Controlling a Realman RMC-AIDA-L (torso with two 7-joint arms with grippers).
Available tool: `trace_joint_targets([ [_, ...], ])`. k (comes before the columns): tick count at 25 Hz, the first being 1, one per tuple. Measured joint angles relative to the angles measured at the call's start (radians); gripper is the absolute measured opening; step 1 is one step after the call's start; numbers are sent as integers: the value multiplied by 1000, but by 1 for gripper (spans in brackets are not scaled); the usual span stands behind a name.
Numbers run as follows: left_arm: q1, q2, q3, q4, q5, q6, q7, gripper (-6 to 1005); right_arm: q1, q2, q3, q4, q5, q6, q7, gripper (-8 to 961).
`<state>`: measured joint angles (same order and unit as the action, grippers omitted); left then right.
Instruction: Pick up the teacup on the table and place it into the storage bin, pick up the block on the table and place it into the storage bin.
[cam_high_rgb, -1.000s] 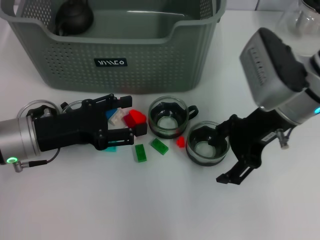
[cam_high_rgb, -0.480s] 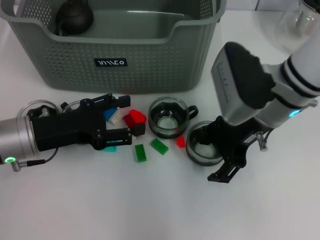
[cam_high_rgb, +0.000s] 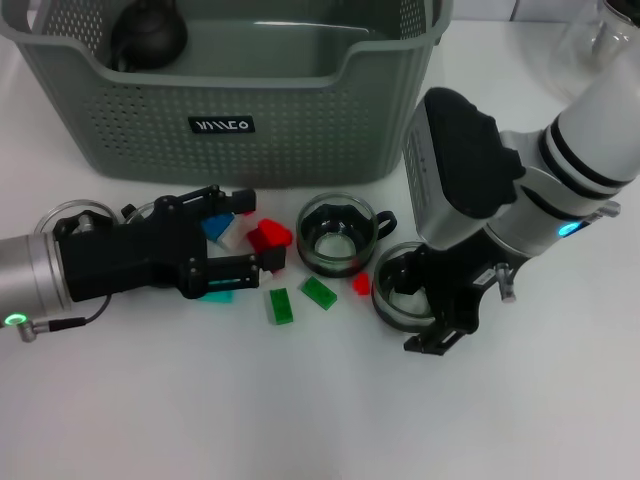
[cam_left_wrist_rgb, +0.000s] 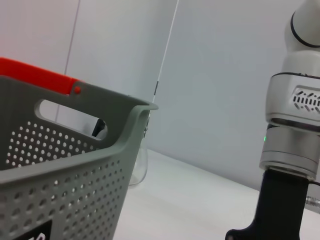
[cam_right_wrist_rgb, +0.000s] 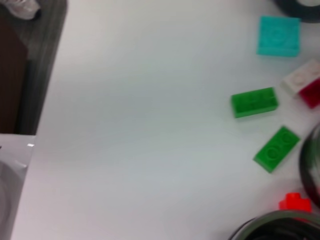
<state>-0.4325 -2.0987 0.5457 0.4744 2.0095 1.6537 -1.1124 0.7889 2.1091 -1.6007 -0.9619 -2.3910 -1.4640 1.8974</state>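
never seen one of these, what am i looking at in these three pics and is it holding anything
It is a robot with two arms, each ending in a grasping tool. The big picture looks down from its head; the other two come from cameras on its wrists. On the white table stand a grey-green storage bin, two glass teacups and scattered small blocks. The left tool is open well above the blocks, not yet gripping. The right tool is at the nearer teacup, one finger inside; a firm grip is not visible.
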Motion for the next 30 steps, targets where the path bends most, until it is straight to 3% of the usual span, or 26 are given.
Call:
trace_joint_targets([
  [14,12,0,-35,0,0,9,16,859,26,-9,-10,-4,-33,-52,79,295],
  [20,15,-2,-43,0,0,11,24,859,5,-10,19,-61,-50,-76,98,181],
  [25,20,-3,-44,0,0,11,42,859,-16,-13,112,-112,-50,-139,86,86],
  [30,21,-1,-39,5,6,17,42,858,-21,-14,174,-134,-45,-205,84,54],
])
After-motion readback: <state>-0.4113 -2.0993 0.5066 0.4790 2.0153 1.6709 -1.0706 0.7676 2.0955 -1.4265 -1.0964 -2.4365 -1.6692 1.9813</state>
